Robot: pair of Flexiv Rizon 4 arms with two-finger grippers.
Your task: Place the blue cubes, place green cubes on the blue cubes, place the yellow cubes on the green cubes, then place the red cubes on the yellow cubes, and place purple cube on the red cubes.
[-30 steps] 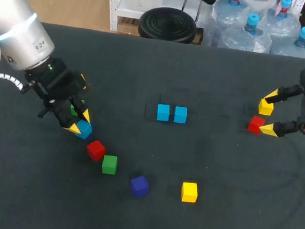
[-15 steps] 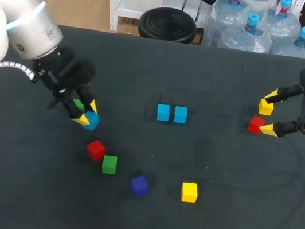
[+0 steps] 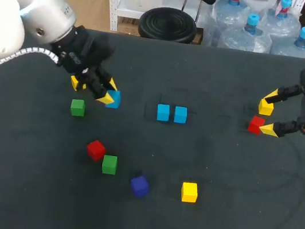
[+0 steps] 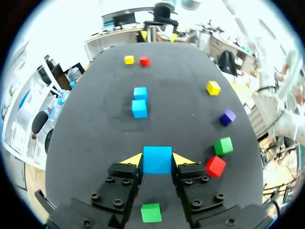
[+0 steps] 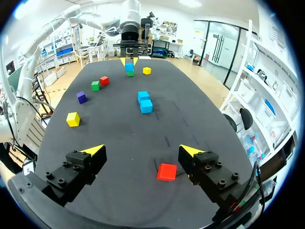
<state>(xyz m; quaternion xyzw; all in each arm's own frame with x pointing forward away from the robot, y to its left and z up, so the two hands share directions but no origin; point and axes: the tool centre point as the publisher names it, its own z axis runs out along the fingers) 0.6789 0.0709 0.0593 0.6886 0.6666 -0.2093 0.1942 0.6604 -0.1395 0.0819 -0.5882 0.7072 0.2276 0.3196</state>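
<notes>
The left wrist view looks closest at the left gripper, which is clamped on a blue cube with one tip on each side and a green cube under it. Ahead lie a red cube and a second green cube just beside each other. Past them are a purple cube, a yellow cube and the blue pair, slightly apart at mid-table.

Only the head view and the right wrist view show a third yellow cube, half hidden behind the left gripper in the head view.

At the far side, the right gripper is spread wide and holds nothing. The far red cube lies below its fingers, and in the head view looks close to one tip. The head view alone shows how close the far yellow cube looks to the other tip. The right wrist view does not show that cube. Neither cube touches a tip; the fingers are well above them.
</notes>
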